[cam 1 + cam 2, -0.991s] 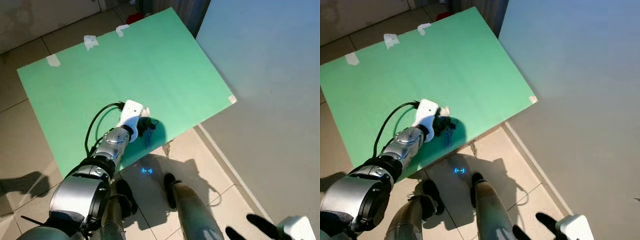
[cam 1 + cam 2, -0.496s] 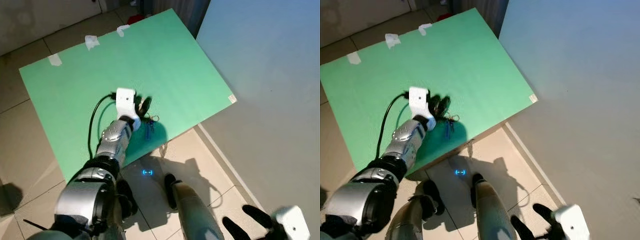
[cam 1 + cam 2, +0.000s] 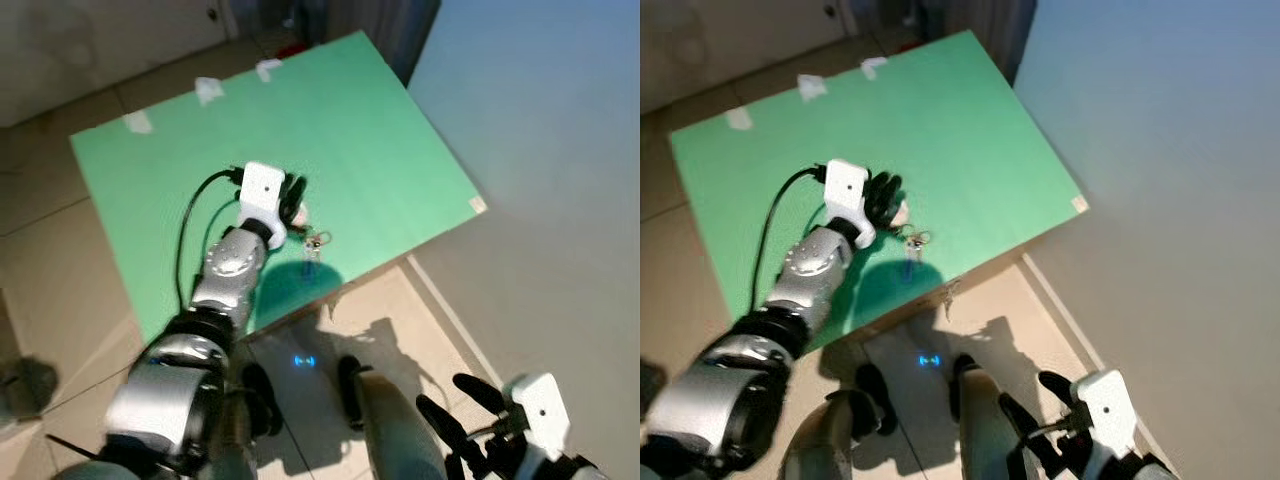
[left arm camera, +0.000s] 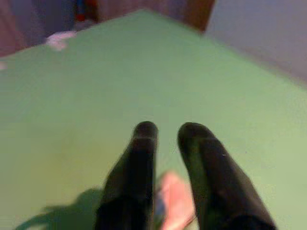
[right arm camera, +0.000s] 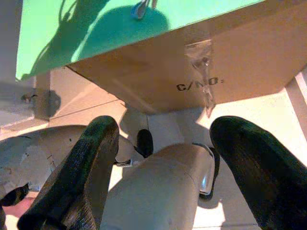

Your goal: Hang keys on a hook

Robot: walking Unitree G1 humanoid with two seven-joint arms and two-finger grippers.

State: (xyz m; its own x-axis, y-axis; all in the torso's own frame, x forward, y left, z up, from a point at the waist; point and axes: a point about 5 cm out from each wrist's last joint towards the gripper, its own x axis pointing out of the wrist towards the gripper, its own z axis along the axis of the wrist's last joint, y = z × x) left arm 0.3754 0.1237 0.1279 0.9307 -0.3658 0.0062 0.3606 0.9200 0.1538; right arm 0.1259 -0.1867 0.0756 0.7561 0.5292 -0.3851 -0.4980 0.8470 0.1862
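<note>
1. Keys (image 3: 313,243) dangle just beside the left gripper (image 3: 293,197), whose fingers pinch their pinkish tag above the green board (image 3: 380,130).
2. Right gripper (image 5: 163,143) is held about as high as the left, fingers spread wide.

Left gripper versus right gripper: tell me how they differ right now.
The left gripper reaches out above the green board, fingers nearly together on a pink tag with the keys hanging below; the right gripper is held higher than the cardboard box top, off its near edge, fingers wide apart and empty. Both have two black fingers.
</note>
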